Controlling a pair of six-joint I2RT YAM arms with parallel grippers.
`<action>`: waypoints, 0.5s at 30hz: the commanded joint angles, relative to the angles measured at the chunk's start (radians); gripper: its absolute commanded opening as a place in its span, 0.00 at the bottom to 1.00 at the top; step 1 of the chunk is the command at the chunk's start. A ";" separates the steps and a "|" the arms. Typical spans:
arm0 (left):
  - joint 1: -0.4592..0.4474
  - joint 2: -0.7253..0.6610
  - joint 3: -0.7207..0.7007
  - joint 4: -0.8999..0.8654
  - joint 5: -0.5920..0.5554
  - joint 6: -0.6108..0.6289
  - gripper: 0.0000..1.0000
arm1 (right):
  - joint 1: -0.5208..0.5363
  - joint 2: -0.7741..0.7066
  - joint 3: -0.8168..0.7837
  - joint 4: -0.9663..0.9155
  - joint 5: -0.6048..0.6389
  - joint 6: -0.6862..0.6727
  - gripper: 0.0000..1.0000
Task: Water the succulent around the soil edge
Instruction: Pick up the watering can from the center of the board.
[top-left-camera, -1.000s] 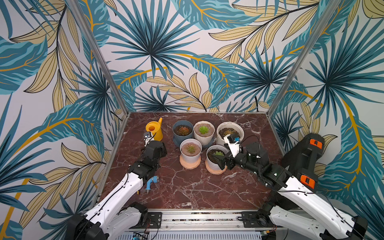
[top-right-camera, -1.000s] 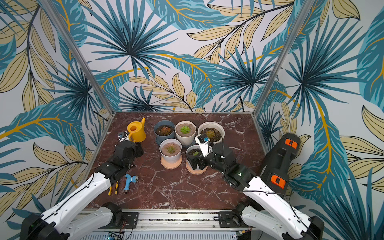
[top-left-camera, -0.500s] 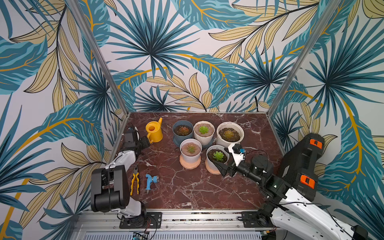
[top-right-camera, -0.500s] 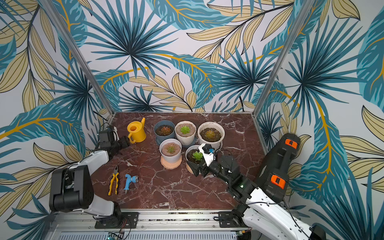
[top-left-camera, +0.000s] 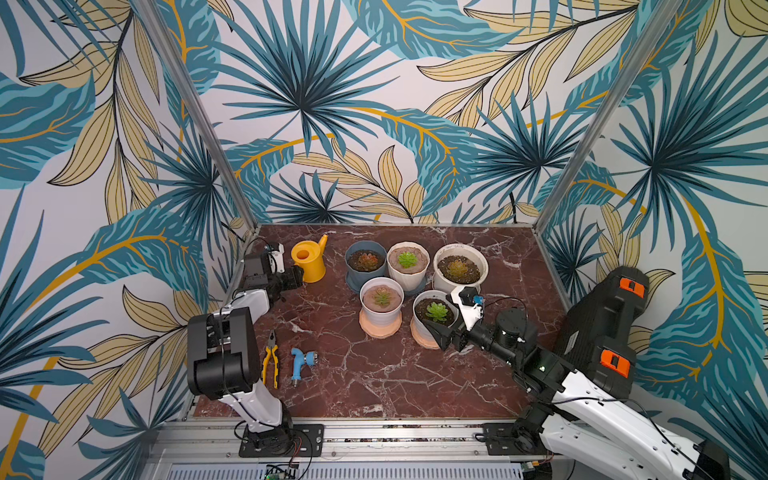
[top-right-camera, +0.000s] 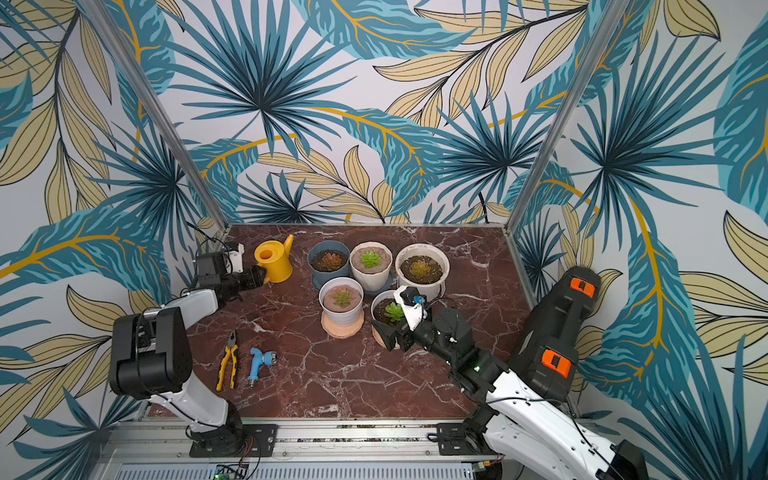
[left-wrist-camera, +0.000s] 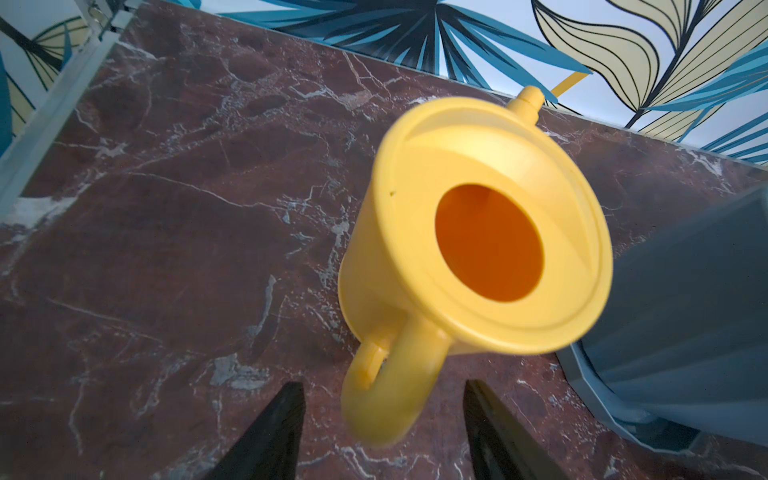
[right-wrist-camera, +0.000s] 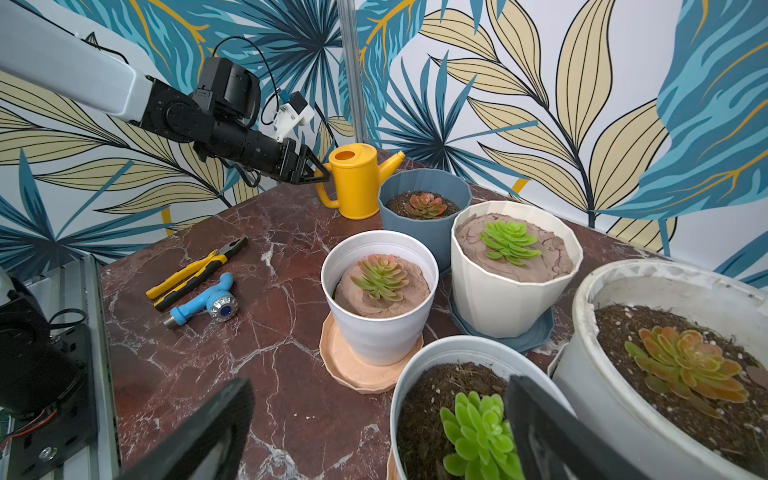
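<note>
A yellow watering can (top-left-camera: 309, 259) stands upright at the back left of the marble table, seen in both top views. Its handle (left-wrist-camera: 386, 399) lies between the fingers of my left gripper (left-wrist-camera: 381, 386), which is open with a gap on each side. Several potted succulents stand mid-table. My right gripper (right-wrist-camera: 378, 419) is open and low at the front-right pot (top-left-camera: 419, 328), which holds a green succulent (right-wrist-camera: 478, 432). One finger (right-wrist-camera: 536, 419) overlaps that pot's rim.
Yellow-handled pliers (top-left-camera: 271, 357) and a blue hose nozzle (top-left-camera: 301, 361) lie at the front left. A blue pot (top-left-camera: 365, 259) stands close to the can's spout side. Leaf-patterned walls and metal posts enclose the table on three sides.
My left arm moved from in front of the watering can to its handle, and its jaws are open around the handle. My right gripper stayed at the front-right pot.
</note>
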 joint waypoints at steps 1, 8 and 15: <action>0.003 0.058 0.113 -0.040 0.064 0.033 0.58 | 0.003 0.003 -0.016 0.028 0.024 -0.022 0.99; 0.003 0.049 0.046 0.111 0.098 -0.085 0.13 | 0.003 0.024 -0.016 0.032 0.034 -0.023 0.99; -0.006 -0.043 -0.018 0.150 -0.036 -0.144 0.00 | 0.003 0.045 0.001 0.017 0.037 -0.012 1.00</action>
